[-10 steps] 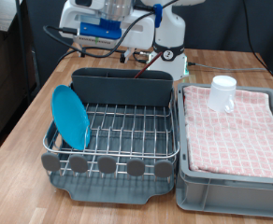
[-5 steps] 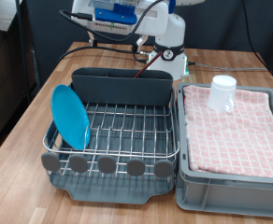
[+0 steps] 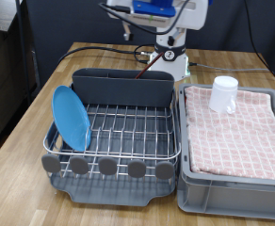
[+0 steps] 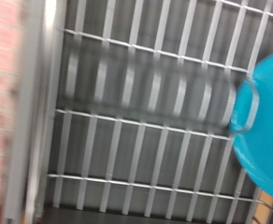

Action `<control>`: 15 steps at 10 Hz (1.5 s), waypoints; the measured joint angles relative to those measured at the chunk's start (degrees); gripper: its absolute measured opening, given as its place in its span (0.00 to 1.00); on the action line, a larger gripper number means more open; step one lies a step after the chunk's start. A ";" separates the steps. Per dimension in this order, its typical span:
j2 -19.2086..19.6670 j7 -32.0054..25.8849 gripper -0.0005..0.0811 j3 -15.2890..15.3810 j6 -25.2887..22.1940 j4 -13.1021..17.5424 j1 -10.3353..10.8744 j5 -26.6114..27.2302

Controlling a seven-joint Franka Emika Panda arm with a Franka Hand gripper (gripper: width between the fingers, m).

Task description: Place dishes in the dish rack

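The bright-blue plate (image 3: pixel 71 118) stands on edge in the silver wire dish rack (image 3: pixel 128 132), at the exterior view's left. It also shows in the blurred wrist view (image 4: pixel 265 117) over the rack wires (image 4: pixel 127 121). The small white cup (image 3: pixel 224 93) sits upside down on the pink checked cloth. A thin reddish-brown handle (image 3: pixel 137 68) sticks up behind the grey caddy (image 3: pixel 123 87); it may be the spoon. My gripper's hand (image 3: pixel 161 9) is high at the exterior view's top, above the caddy. Its fingers show, open, in the exterior view, and nothing shows between them.
A grey crate (image 3: pixel 234 179) with the pink checked cloth (image 3: pixel 241 132) stands to the exterior view's right of the rack. The robot base (image 3: pixel 173 58) and cables are behind the caddy. Round grey tabs (image 3: pixel 107 167) line the rack's front. The wooden table (image 3: pixel 24 179) runs along the left.
The arm has risen and swung toward the exterior view's right, away from above the caddy. The plate and cup have not moved.
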 joint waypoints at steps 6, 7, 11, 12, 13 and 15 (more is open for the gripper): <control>-1.98 9.26 0.99 7.61 -6.89 2.82 3.59 4.18; -2.01 10.88 0.99 8.73 -7.82 3.43 3.94 4.76; -2.05 15.17 0.99 12.48 -11.07 4.93 4.83 5.28; -1.98 15.17 0.99 12.44 -11.07 4.92 4.80 5.35; -1.87 15.11 0.99 12.41 -11.07 4.92 4.80 5.77; -1.55 15.11 0.99 12.94 -11.04 4.92 4.89 7.44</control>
